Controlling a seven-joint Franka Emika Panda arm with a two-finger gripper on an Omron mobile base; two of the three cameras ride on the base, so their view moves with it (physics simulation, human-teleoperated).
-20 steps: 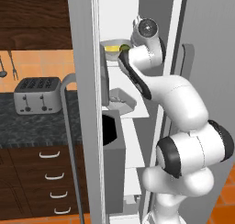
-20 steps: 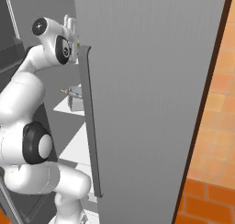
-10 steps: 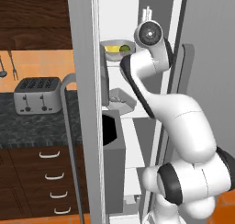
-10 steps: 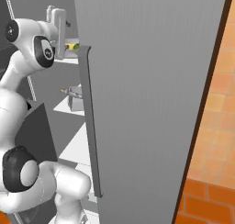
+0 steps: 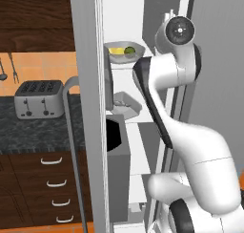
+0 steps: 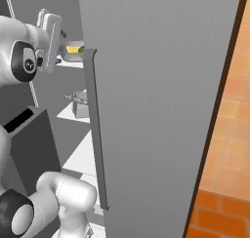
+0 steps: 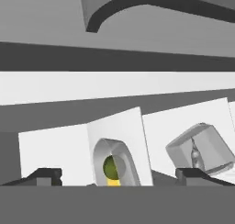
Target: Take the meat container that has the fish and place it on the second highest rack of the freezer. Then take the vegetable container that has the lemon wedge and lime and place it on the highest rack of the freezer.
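Looking along the hand view, I see the claw (image 7: 117, 175) with its two dark tips spread wide and nothing between them; the vegetable container (image 7: 114, 162) with the lime and a yellow lemon wedge sits straight ahead between the tips, clear of both, on a white shelf (image 7: 53, 149). Off to the claw's right in that view lies the meat container (image 7: 199, 149), tipped by the roll of the camera, with a pale shape inside that I cannot make out as fish. The left base view gives me what the hand view cannot: the vegetable container (image 5: 124, 51) rests on the top rack and the meat container (image 5: 125, 102) on the rack below it, both inside the open freezer (image 5: 88, 108), with the arm's wrist just beside the upper one. The right base view is mostly the grey door (image 6: 156, 110) and its long handle (image 6: 95, 129), but past the door's edge I catch the vegetable container (image 6: 74, 49) just ahead of the hand. The door edge stands close on the claw's right; open room shows between the racks.
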